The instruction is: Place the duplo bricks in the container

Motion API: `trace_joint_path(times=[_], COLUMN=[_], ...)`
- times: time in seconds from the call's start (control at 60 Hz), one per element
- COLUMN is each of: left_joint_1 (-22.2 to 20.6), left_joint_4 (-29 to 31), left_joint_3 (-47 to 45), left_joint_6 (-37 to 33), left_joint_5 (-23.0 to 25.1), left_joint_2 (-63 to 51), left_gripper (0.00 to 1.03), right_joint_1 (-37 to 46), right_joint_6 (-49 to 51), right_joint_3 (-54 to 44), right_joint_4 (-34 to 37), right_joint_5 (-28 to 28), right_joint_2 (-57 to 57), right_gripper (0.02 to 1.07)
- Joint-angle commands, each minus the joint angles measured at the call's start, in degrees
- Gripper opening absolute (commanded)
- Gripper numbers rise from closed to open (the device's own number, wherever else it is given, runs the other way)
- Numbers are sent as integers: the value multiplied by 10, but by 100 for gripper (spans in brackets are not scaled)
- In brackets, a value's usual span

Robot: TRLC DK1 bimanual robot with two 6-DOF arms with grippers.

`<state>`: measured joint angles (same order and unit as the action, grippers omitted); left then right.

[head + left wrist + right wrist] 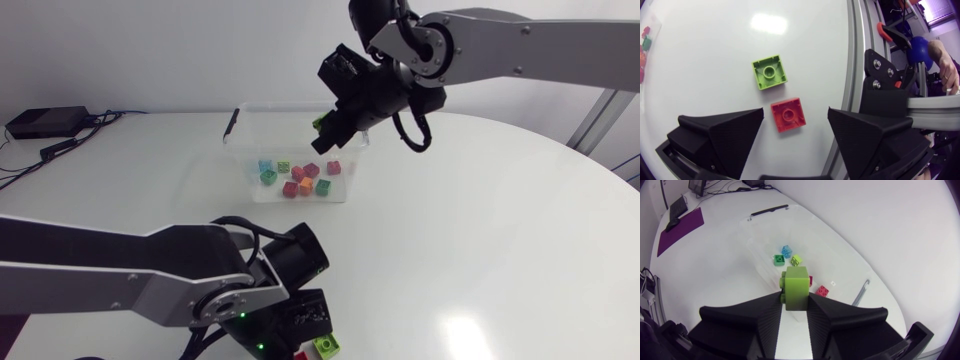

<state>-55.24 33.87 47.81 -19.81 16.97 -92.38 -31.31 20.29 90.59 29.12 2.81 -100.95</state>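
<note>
1. Pinched between right gripper (796,302) fingers: green brick (796,287), long axis standing up out of the tips.
2. Below and slightly ahead of that gripper: container (751,250), other bricks (778,259) on its floor. Straight release judged likely to land inside.
3. Left gripper (796,119) spread wide, holding nothing. Red brick (788,114) flat between its fingers, untouched; lime brick (769,72) just ahead.

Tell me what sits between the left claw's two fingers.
A red brick, lying flat and touching neither finger of the open left claw; the left wrist view shows it.
</note>
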Motion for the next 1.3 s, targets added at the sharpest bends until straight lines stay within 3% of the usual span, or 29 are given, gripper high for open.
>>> trace_joint_path(times=[0.0,0.133,0.367,0.95,1.283], left_joint_1=[10,14,5,50,35], left_joint_4=[9,19,26,52,59], left_joint_3=[4,-1,-6,-5,9], left_joint_6=[9,7,-1,-41,-51], left_joint_5=[13,39,43,18,-6], left_joint_2=[-10,-8,-4,-7,-25], left_gripper=[77,77,77,77,77], right_joint_1=[12,27,41,43,44], right_joint_6=[-18,-23,-24,-18,-16], right_joint_3=[24,51,57,46,35], right_joint_4=[-14,-15,-14,-6,0], right_joint_5=[2,4,12,16,18], right_joint_2=[-29,-53,-65,-53,-46], right_gripper=[28,28,28,28,28])
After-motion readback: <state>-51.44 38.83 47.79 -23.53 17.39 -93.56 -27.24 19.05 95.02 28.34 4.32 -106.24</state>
